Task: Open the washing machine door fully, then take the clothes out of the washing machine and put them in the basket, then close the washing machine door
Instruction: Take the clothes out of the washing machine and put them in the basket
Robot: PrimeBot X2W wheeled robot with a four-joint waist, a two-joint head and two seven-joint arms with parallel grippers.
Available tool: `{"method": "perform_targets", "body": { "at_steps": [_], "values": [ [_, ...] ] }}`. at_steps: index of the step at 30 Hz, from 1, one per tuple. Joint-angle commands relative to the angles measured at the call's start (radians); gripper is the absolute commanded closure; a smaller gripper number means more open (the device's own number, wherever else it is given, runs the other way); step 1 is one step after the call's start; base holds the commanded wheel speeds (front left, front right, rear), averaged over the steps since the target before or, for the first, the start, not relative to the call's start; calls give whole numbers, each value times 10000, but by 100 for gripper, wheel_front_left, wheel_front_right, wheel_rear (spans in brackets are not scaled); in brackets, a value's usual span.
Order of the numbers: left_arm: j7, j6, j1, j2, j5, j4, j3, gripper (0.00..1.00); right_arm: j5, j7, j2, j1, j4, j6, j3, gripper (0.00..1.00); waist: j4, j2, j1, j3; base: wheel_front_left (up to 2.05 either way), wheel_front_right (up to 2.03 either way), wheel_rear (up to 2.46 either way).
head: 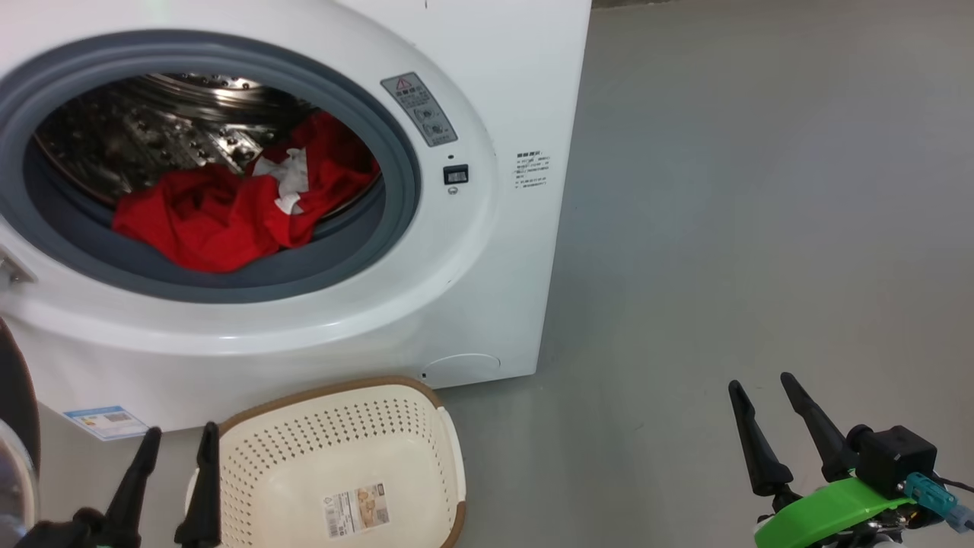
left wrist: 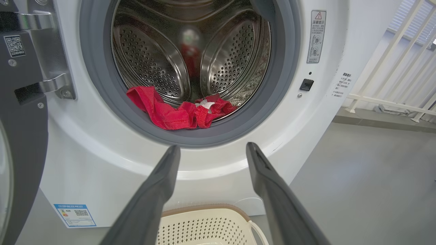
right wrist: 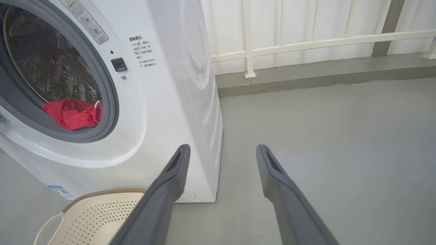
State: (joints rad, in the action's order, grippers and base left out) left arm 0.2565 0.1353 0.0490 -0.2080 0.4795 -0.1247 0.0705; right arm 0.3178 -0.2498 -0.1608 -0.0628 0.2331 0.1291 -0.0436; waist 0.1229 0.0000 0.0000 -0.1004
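The crumpled red fabric garment (head: 221,217) lies low in the perforated steel drum (head: 137,129), lapping the grey rubber ring (head: 319,266). Judged soft, light, limp: pinch a raised front fold. The left gripper (head: 183,428) and right gripper (head: 761,380) stand wide, empty.

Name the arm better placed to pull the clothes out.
Left. The left gripper, open, points straight at the clothes in the drum; the right gripper points at the floor beside the machine.
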Motion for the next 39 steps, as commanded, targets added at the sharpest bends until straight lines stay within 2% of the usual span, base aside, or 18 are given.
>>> {"method": "perform_targets", "body": {
  "at_steps": [1, 6, 11, 15, 25, 39],
  "values": [
    [53, -46, -623, -175, -26, 44, -295, 0, -26, -120, -45, -379, -311, 16, -150, 0, 32, 0, 0, -172, 0, 0, 0],
    [53, -46, -1266, -352, -166, -325, 20, 0, -100, -120, 82, -511, -353, 16, -156, 0, 81, 0, 0, -470, 0, 0, 0],
    [53, -46, -2714, -640, -331, -1125, 528, 0, -197, -120, 270, -711, -405, 16, -158, 0, 112, 0, 0, -945, 0, 0, 0],
    [35, -46, -4248, -766, -479, -2385, 1093, 0, -288, -120, 464, -929, -447, 16, -225, 0, 194, 0, 0, -1339, 0, 0, 0],
    [-1013, -46, -8005, -1003, -506, -5657, 2095, 0, -413, -120, 915, -1688, -456, 16, -775, 0, 739, 0, 0, -2330, 0, 0, 0],
    [-989, -46, -10991, -1520, -675, -8835, 2977, 0, -124, -120, 1100, -2184, -583, 16, -1286, 0, 1528, 0, 0, -3449, 0, 0, 0]
  ]
}}
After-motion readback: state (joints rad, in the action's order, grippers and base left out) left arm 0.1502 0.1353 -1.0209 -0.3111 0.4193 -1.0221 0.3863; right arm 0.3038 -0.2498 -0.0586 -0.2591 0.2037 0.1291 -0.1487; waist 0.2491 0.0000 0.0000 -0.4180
